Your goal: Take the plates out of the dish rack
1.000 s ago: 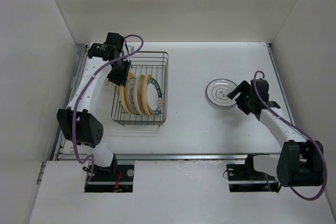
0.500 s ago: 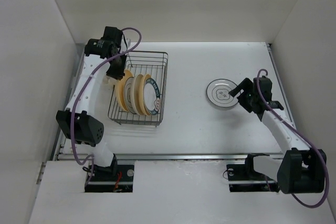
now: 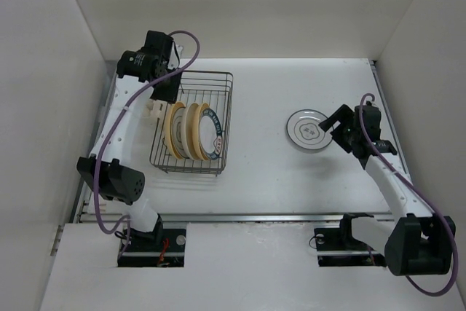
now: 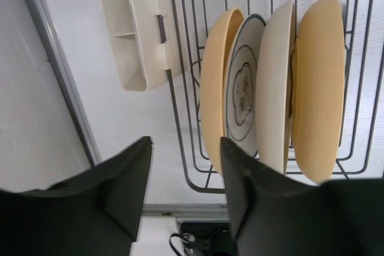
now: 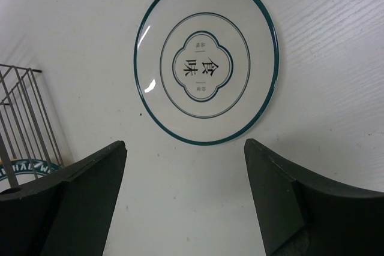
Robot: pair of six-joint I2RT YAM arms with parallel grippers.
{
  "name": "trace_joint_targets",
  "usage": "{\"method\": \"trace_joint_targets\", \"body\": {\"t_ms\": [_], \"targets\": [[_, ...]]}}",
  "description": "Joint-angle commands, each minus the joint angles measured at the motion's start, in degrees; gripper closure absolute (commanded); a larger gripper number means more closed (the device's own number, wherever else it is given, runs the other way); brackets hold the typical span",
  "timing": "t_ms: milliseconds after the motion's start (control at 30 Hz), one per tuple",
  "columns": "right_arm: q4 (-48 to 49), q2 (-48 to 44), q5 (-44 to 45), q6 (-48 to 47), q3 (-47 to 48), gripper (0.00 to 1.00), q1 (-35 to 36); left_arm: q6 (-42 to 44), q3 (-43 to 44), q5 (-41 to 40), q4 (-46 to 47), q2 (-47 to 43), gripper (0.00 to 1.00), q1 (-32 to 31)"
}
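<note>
White counter holds the dish rack, plates standing on edge inside, just ahead of the left fingers, apart and empty. Beyond the wide-spread right fingers a teal-rimmed plate lies flat.

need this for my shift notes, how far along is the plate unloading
Done: one teal-rimmed plate lies flat on the table, out of the dish rack. In hand: nothing; the right pincer hangs open near that plate, and the left pincer is open and empty by the rack's end. Left: at least four plates stand on edge in the rack.
</note>
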Motion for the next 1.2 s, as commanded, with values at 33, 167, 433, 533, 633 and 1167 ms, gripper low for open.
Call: {"method": "trace_joint_targets", "body": {"t_ms": [33,167,433,533,633,1167], "targets": [[-0.48,-1.26,0.42,-1.15,1.38,0.15,-0.32,1.1,-0.12,-3.06,-1.16,0.03,0.5,-1.18],[-0.48,-1.26,0.42,-1.15,1.38,0.15,-0.32,1.1,-0.12,-2.37,-1.87,3.71,0.5,-1.71],[-0.48,-2.32,1.57,-1.68,-0.37,0.15,-0.32,1.1,-2.76,-4.12,-0.72,5.57,0.61,-2.77],[-0.48,-2.85,2.09,-1.68,-0.38,0.15,-0.32,1.1,-3.37,-3.59,-0.72,6.1,0.61,-2.77],[-0.48,-2.85,2.09,-1.68,-1.0,0.15,-0.32,1.1,-4.6,-5.6,0.41,6.8,0.64,-2.77],[0.57,-2.85,2.09,-1.68,-1.52,0.15,-0.32,1.54,-11.02,-19.41,5.52,8.91,1.0,-7.34]]}}
